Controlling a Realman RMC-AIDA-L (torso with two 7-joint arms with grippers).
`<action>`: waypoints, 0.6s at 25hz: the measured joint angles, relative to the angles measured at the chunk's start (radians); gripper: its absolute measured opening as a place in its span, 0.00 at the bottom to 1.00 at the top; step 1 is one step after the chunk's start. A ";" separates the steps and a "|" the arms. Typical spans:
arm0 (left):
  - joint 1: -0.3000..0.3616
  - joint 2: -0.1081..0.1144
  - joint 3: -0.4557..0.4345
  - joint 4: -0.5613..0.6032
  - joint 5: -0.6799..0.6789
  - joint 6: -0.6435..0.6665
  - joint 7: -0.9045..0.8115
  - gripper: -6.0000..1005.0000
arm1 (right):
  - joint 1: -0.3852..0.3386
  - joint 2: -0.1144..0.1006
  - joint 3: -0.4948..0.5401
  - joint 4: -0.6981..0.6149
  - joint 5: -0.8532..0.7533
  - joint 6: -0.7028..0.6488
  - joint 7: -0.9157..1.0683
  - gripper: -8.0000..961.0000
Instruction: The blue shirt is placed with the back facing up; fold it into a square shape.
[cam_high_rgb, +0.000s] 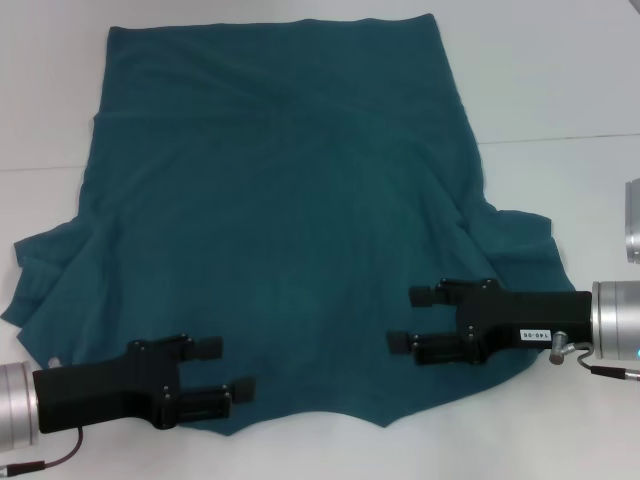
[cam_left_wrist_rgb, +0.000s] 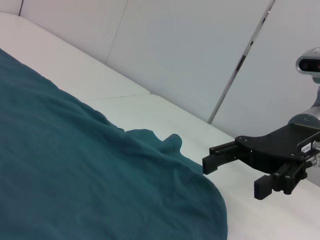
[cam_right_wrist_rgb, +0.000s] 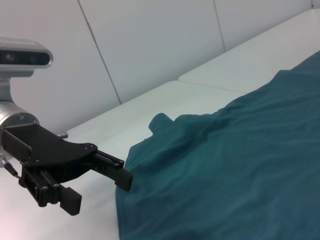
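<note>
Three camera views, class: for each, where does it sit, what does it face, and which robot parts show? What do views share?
Head view: above, looking down at the blue shirt; left gripper and right gripper both open.
Left wrist view: low over the shirt, facing the right gripper.
Right wrist view: low, facing the left gripper at the shirt's edge.
Shared: the shirt.

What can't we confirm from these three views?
- Underside of the dark teal-blue cotton shirt: face-down in the head view, so any print is hidden.
- Height: both open grippers, left gripper and right gripper, are over the cloth; exactly how high they hover is unclear.
- Shirt's near-left part: covered by the left arm, head view.
</note>
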 joint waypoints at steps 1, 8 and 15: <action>0.000 0.000 0.000 0.000 0.000 0.000 -0.003 0.86 | 0.001 0.000 0.002 0.000 0.000 0.000 0.000 0.95; 0.000 0.001 0.000 0.002 0.000 0.002 -0.023 0.86 | 0.005 0.000 0.007 0.000 0.000 0.000 0.000 0.95; 0.000 0.002 0.000 0.004 -0.005 -0.001 -0.026 0.86 | 0.006 0.000 0.011 0.000 0.013 0.000 0.000 0.95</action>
